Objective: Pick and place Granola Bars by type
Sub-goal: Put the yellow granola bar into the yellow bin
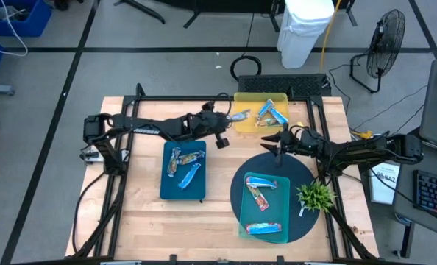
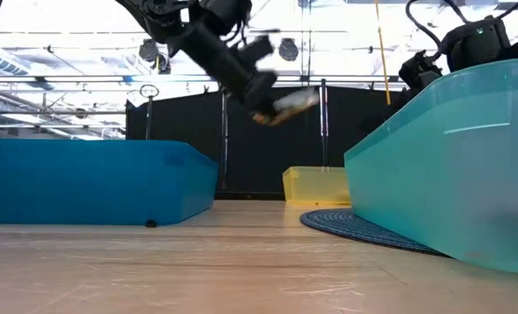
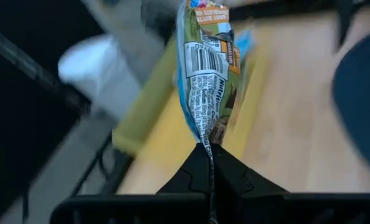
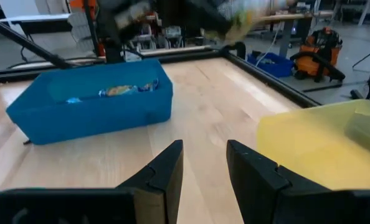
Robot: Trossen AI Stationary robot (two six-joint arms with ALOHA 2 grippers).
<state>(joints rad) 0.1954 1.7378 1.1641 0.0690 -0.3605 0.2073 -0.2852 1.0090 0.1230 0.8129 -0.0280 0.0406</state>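
Note:
My left gripper (image 1: 228, 118) hangs in the air just left of the yellow tray (image 1: 242, 125), shut on a mottled white, green and brown granola bar (image 3: 210, 68). The same granola bar (image 2: 294, 101) shows well above the table in the low view. Other bars lie in the yellow tray (image 1: 271, 112), in the blue tray (image 1: 183, 163) and in the teal tray (image 1: 261, 190). My right gripper (image 4: 203, 163) waits open over the table near the round mat's far edge, with nothing between its fingers. My left gripper pinches the bar's crimped end seam (image 3: 203, 138) between its two fingers. The fingers come from the table's left, slanting a little downward. The bar sticks out beyond the fingertips along their line, lifted clear of tray and table.
The teal tray stands on a dark round mat (image 1: 307, 177), with a small green plant (image 1: 314, 195) at the mat's right edge. The blue tray's wall (image 2: 85, 183) and the teal tray's wall (image 2: 451, 166) rise on either side of bare wood at the table's middle.

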